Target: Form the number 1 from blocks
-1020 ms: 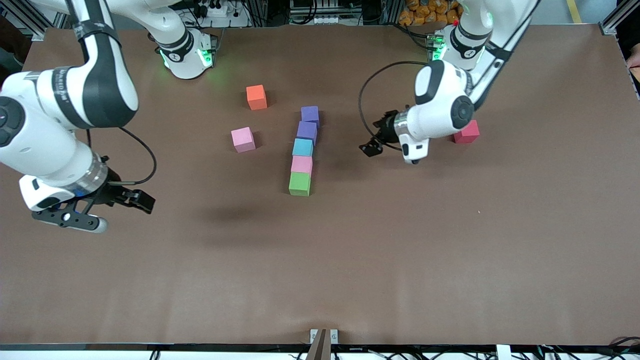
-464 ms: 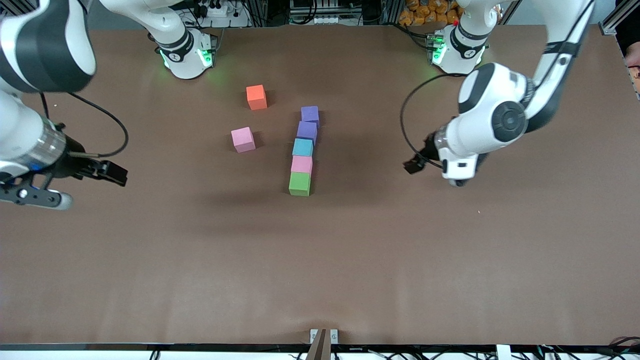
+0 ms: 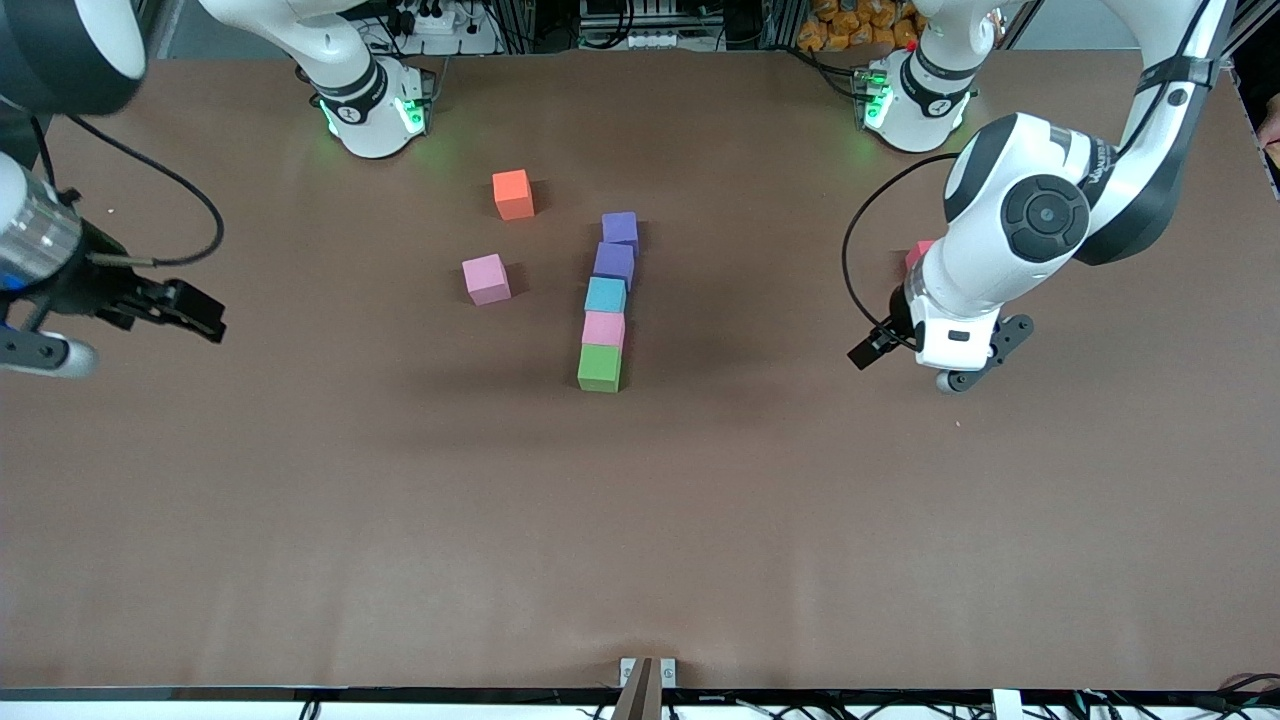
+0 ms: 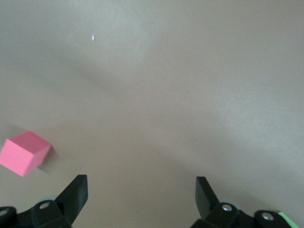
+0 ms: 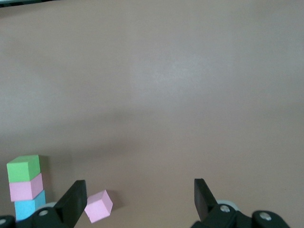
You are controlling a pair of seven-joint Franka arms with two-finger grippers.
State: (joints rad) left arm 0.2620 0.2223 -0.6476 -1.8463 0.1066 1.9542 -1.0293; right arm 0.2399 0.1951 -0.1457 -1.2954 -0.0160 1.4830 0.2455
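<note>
A: Blocks?
B: I see five touching in a line mid-bench: purple, purple, blue, pink, green.
A: Grippers?
B: Left gripper and right gripper both open, empty, over bare bench.

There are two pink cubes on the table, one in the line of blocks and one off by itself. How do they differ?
The pink cube in the line touches neighbours, the small matte blue cube and the green cube; the lone pink cube touches nothing. The lone one lies toward the right arm's end of the table and farther from the front camera; the lined one sits squarer with its row. Both look the same size, colour and plain finish.
</note>
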